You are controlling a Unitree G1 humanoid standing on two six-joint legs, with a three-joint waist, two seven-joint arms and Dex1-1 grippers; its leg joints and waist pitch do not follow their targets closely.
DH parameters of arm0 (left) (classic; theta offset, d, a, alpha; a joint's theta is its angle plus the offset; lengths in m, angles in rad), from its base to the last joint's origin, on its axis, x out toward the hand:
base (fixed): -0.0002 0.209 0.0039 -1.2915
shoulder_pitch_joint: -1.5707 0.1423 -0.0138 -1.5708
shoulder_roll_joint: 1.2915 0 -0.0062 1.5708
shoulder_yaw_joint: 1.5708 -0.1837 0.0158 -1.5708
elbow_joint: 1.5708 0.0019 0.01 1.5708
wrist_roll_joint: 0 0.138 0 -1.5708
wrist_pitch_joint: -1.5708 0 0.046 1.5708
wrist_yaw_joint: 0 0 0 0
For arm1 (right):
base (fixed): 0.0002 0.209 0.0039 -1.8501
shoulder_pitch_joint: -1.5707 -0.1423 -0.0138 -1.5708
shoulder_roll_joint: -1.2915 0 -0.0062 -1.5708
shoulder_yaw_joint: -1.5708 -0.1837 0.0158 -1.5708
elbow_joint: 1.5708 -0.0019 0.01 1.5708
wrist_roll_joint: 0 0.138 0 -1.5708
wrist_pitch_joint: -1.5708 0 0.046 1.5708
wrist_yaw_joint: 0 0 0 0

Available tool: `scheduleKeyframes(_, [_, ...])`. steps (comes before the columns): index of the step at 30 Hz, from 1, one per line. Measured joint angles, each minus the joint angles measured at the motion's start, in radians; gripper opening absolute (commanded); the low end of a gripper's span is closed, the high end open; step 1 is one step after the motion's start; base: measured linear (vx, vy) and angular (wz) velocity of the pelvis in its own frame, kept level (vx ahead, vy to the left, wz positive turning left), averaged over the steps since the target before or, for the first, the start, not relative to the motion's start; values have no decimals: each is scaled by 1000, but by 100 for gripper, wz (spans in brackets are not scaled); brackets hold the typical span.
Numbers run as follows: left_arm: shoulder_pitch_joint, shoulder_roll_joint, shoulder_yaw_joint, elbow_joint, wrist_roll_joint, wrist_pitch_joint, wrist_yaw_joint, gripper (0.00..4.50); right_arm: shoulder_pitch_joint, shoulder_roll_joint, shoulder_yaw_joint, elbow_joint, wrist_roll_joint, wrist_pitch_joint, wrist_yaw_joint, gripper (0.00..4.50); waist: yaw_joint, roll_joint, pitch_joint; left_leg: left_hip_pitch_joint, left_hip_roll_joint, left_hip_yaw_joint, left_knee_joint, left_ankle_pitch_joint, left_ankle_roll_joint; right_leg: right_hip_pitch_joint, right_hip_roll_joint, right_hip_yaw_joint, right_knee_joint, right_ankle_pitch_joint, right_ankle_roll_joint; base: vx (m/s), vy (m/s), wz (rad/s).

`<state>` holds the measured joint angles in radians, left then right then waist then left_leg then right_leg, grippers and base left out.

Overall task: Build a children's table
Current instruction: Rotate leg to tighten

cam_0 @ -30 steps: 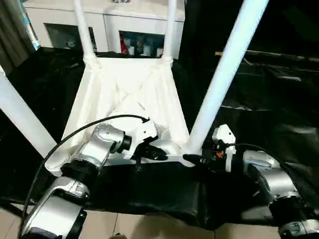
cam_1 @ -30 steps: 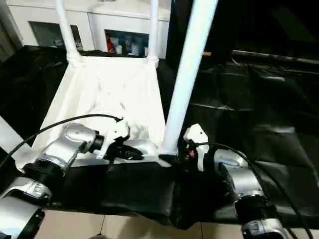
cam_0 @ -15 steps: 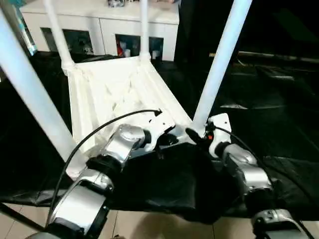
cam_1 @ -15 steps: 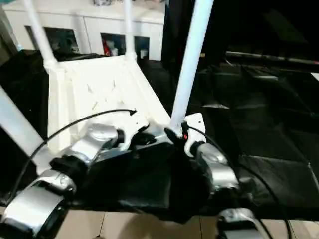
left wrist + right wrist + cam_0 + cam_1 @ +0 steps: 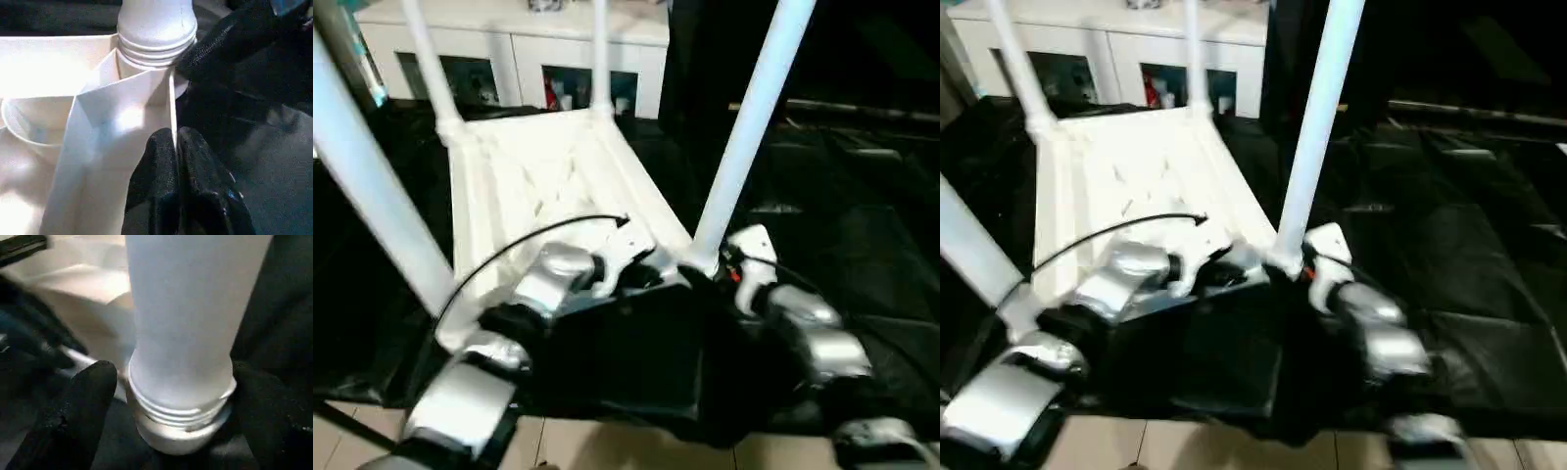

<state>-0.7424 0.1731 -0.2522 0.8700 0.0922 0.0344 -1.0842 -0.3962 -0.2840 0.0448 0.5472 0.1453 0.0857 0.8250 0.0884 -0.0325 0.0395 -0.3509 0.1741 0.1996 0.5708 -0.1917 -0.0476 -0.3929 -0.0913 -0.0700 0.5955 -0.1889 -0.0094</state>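
The white tabletop (image 5: 538,166) lies upside down on black cloth, ribbed underside up, with a white leg standing in each of its corner sockets. At the near right corner, my right gripper (image 5: 178,382) is open, one black finger (image 5: 93,396) on each side of the near right leg (image 5: 744,127) just above its ringed collar (image 5: 181,421). My left gripper (image 5: 175,147) is shut on the tabletop's near rim (image 5: 146,112), right beside that same corner socket. The near left leg (image 5: 372,176) rises at the left, and two far legs (image 5: 429,59) (image 5: 600,49) stand at the back.
A white glass-door cabinet (image 5: 509,49) stands behind the tabletop. Creased black cloth (image 5: 862,225) covers the surface to the right and front. Light floor tiles (image 5: 568,446) show below the cloth's front edge. A black cable (image 5: 538,235) arcs over my left forearm.
The tabletop has turned, so its far end sits more to the left. My right gripper's fingers stand wider around the leg's base. My left gripper has stayed on the rim.
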Motion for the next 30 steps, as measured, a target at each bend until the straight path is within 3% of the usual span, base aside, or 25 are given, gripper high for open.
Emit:
scheduleKeyframes(3, [21, 26, -6, -46, -18, 4, -80, 0, 2, -27, 8, -29, 13, 0, 77, 381, 4, 1, 0, -5, 0, 1, -3, 3, 5, -7, 0, 0, 0, -2, 0, 50, -6, 1])
scheduleKeyframes(7, [51, 61, -19, -106, -39, 28, -178, 0, 6, -48, 33, -74, 45, 7, 172, 381, 24, 2, 0, -6, 0, 2, -2, 2, 7, -8, 0, -1, 0, -4, -2, 0, 0, 0])
scheduleKeyframes(15, [98, 91, -23, -182, -52, 60, -244, 0, 26, -74, 54, -77, 58, 22, 257, 381, 24, 1, 0, -5, 0, 3, 0, 1, 6, -7, -1, 0, 0, -3, -3, 0, 0, 0])
scheduleKeyframes(16, [102, 93, -23, -191, -52, 64, -246, 0, 30, -76, 61, -77, 58, 22, 262, 357, 24, 1, 1, -5, 0, 3, 0, 1, 6, -7, -1, 0, 0, -3, -3, 0, 0, 0])
scheduleKeyframes(27, [121, 108, -22, -235, -56, 95, -254, 0, 33, -74, 76, -83, 60, 24, 286, 281, 22, -2, 2, -5, 0, 3, -1, 1, 7, -7, 0, 0, 1, -3, -2, 0, 0, 0])
scheduleKeyframes(30, [122, 107, -20, -236, -56, 100, -253, 0, 33, -73, 75, -83, 64, 31, 284, 277, 22, -3, 2, -5, 0, 3, -1, 1, 7, -7, 0, 0, 0, -3, -2, 0, 0, 0])
